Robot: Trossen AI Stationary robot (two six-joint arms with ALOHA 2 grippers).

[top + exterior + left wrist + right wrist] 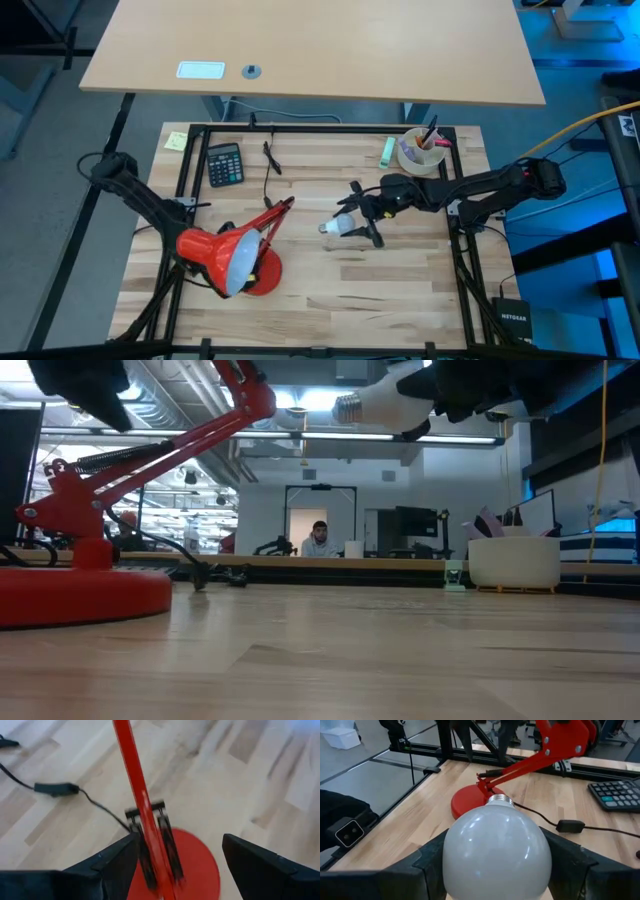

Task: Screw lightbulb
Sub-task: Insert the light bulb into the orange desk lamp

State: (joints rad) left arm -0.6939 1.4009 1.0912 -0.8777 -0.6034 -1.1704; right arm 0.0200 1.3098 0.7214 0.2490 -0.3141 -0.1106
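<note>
While gripper-held [495, 870], round white lightbulb [496, 852], silvery screw base.

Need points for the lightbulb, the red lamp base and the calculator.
lightbulb [496, 851]: right wrist view, middle of the white globe.
red lamp base [75, 592]: low view, top of the round red disc.
calculator [224, 164]: high view, centre of the keypad.
</note>
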